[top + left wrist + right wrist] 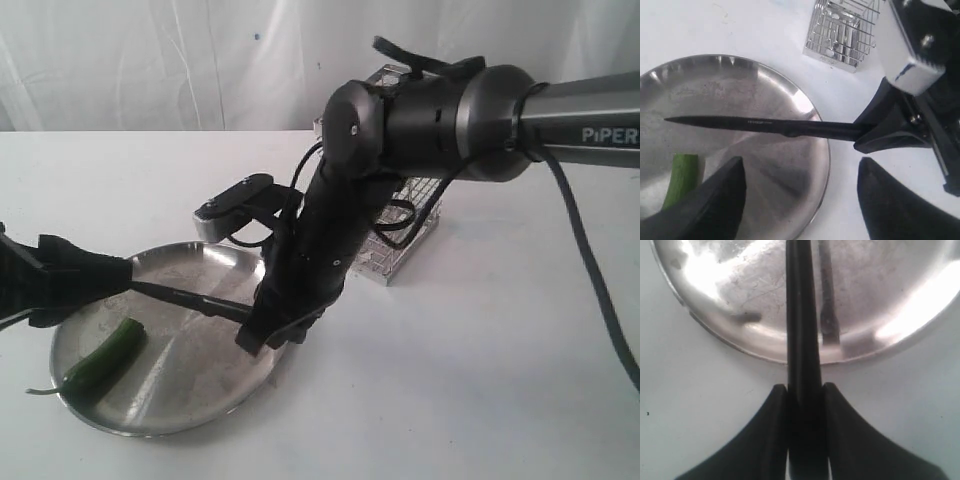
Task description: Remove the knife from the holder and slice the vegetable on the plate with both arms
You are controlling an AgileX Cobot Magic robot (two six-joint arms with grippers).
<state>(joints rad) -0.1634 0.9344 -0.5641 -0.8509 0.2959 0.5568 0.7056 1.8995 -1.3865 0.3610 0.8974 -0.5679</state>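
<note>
- The knife [765,124] is out of the holder [410,240] and hangs level above the plate [200,410], tip aimed toward the left arm.
- The right gripper [804,390] is clamped on the black handle, both fingers pinching its sides. That's the right spot, well back from the blade.
- It looks like a light, stiff tool, but that slim, smooth handle could twist in the grip once the edge meets resistance.
- The left gripper [801,165] is spread wide and empty, hovering over the plate's near side.
- In the exterior view the blade tip seems to reach that gripper. I can't tell whether they touch.
- The vegetable [105,355] lies on the plate near its rim, stem poking out over the table [480,380], just beside the open fingers.
- My call: the pepper is small, light, waxy and round, so it is likely to roll or skid on slick steel.
- It is probably hollow, so a gentle pinch near the stem end seems best, with the far end left free for the blade.
</note>
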